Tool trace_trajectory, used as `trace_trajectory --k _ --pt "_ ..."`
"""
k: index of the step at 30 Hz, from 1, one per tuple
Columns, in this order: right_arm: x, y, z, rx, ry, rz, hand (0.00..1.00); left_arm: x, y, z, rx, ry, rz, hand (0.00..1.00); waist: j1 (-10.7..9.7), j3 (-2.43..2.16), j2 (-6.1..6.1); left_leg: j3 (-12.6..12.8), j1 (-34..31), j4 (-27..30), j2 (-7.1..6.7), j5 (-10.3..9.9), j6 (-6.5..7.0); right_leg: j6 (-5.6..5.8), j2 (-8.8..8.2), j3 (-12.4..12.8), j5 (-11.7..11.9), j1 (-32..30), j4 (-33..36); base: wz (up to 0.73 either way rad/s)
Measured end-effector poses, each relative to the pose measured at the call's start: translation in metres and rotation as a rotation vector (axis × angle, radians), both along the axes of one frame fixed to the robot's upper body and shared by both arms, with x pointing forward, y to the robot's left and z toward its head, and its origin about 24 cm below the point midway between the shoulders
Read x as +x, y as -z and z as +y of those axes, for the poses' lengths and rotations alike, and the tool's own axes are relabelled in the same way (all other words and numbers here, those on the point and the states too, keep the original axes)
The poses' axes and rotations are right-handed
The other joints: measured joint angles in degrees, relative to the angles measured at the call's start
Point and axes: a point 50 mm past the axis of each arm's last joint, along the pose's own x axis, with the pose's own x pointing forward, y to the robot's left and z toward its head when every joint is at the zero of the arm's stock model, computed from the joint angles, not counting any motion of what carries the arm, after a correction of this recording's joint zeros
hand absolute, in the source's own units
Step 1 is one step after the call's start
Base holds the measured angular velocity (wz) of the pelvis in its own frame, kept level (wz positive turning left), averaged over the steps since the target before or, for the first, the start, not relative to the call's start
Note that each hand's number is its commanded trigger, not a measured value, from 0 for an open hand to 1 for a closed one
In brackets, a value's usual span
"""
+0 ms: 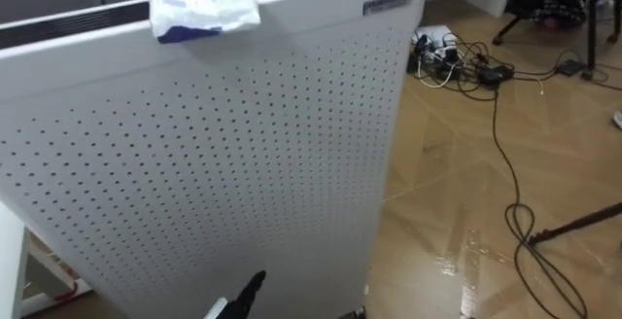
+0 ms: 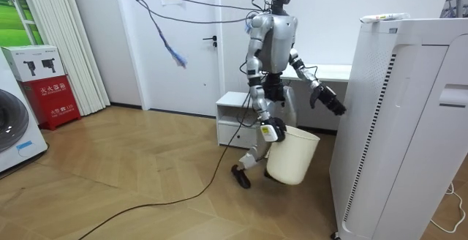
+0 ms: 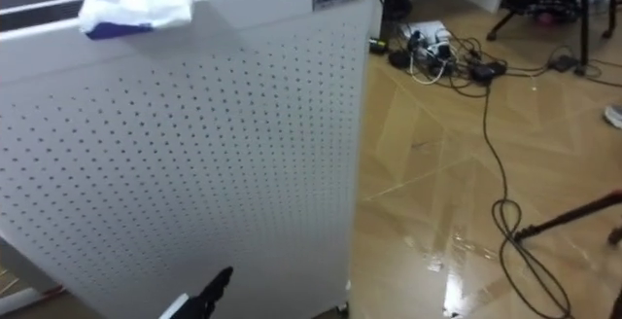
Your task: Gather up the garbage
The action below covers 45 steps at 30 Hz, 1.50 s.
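A crumpled white packet with blue print (image 1: pixel 202 3) lies on the top edge of a tall white perforated air purifier (image 1: pixel 224 154); the packet (image 2: pixel 385 17) also shows in the room view. I stand close beside the purifier (image 2: pixel 395 123), facing it. My left hand (image 1: pixel 248 295) is stretched out low against the perforated side, fingers straight, well below the packet. The room view shows that hand (image 2: pixel 333 102) reaching toward the purifier. My right hand (image 2: pixel 274 132) hangs at my side, shut on the rim of a white bin (image 2: pixel 294 156).
To the purifier's right, a power strip and tangled cables (image 1: pixel 452 54) lie on the wooden floor, and a black cable (image 1: pixel 515 217) loops across it. Dark chair legs (image 1: pixel 559 8) stand at the far right. A low white cabinet (image 2: pixel 234 115) is behind me.
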Motion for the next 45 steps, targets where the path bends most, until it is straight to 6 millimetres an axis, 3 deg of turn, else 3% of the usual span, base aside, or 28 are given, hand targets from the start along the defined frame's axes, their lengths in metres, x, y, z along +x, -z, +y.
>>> trace_trajectory --k 2,6,7,8,10,12,14,20,25,34,38,45 --pt "-0.003 0.001 -0.001 0.003 0.019 0.002 1.00 0.001 -0.004 0.000 0.036 -0.026 -0.042 0.00 0.05 -0.07 0.68 -1.94 1.96 -0.82 -0.45 -0.85 0.51 0.54 0.09 0.35 1.88 -0.74 2.87 0.22" --pt "-0.003 0.000 -0.002 -0.005 0.031 -0.013 1.00 0.004 -0.011 0.005 0.120 -0.064 -0.112 0.00 1.16 -0.03 0.78 -3.16 2.77 -1.90 -0.21 -0.89 0.60 0.32 0.07 0.46 -0.99 -6.93 -1.89 0.18" --pt "-0.003 0.000 -0.002 -0.020 0.041 -0.011 1.00 0.005 -0.014 0.006 0.143 -0.076 -0.141 0.00 1.33 -0.05 0.56 -3.94 2.86 -1.82 -0.20 -0.96 0.46 -0.03 0.23 0.51 -0.17 -8.00 -7.38 0.42" --pt "-0.003 0.000 -0.003 -0.030 0.050 -0.014 1.00 0.007 -0.019 0.007 0.166 -0.090 -0.177 0.00 1.13 0.09 0.41 -4.92 2.96 -1.46 -0.28 -1.23 0.02 0.22 0.47 0.71 3.93 -8.52 -11.77 0.51" --pt "-0.007 0.001 -0.003 -0.035 0.059 -0.006 1.00 0.009 -0.027 0.007 0.202 -0.092 -0.243 0.00 1.09 -0.09 0.52 -6.77 3.43 -1.43 0.28 -1.37 -0.68 -0.15 2.14 0.13 4.79 -6.35 -14.90 0.43" --pt "-0.008 0.001 -0.004 -0.037 0.060 -0.004 1.00 0.007 -0.034 0.005 0.221 -0.090 -0.311 0.00 1.59 -0.07 0.32 -7.53 3.77 -2.08 0.68 -1.33 -1.12 -0.39 2.75 -0.84 5.04 -4.98 -16.11 0.20" --pt "-0.010 0.002 -0.004 -0.037 0.061 0.001 1.00 0.004 -0.039 0.003 0.240 -0.083 -0.372 0.00 2.84 -0.11 0.30 -8.30 4.13 -2.09 1.42 -1.52 -1.70 -0.84 4.06 -1.07 5.58 -3.41 -17.91 0.08" --pt "-0.023 0.004 -0.004 -0.024 0.068 0.028 1.00 -0.002 -0.070 0.014 0.264 -0.173 -0.595 0.00 4.45 -0.19 -0.62 -10.45 6.00 -3.24 2.07 -1.08 -2.90 -1.67 5.60 -2.36 6.42 -0.14 -21.90 0.13" --pt "-0.026 0.006 -0.001 -0.018 0.052 0.038 1.00 -0.002 -0.088 0.027 0.265 -0.296 -0.715 0.00 5.04 -0.50 -1.61 -11.58 8.08 -4.34 2.47 -0.64 -3.60 -2.22 6.67 -2.52 6.93 2.94 -24.63 0.12" --pt "-0.025 0.006 0.000 -0.014 0.037 0.040 1.00 0.002 -0.137 0.037 0.311 -0.418 -1.000 0.00 4.34 -0.54 -1.67 -12.47 7.67 -5.03 3.02 0.02 -4.60 -3.15 8.04 -2.32 7.75 3.33 -26.55 0.03" --pt "-0.026 0.006 -0.001 -0.019 0.029 0.043 1.00 0.004 -0.158 0.036 0.328 -0.443 -1.126 0.00 4.38 -0.41 -1.30 -12.28 8.61 -6.05 3.14 0.21 -4.89 -3.30 8.26 -1.79 7.87 3.83 -26.76 -0.03" --pt "-0.027 0.006 0.000 -0.007 0.023 0.047 1.00 0.003 -0.169 0.032 0.345 -0.436 -1.198 0.00 4.34 -0.23 -0.53 -12.29 9.08 -6.54 3.14 0.22 -4.93 -3.33 8.34 -1.83 7.90 4.34 -27.67 0.00"
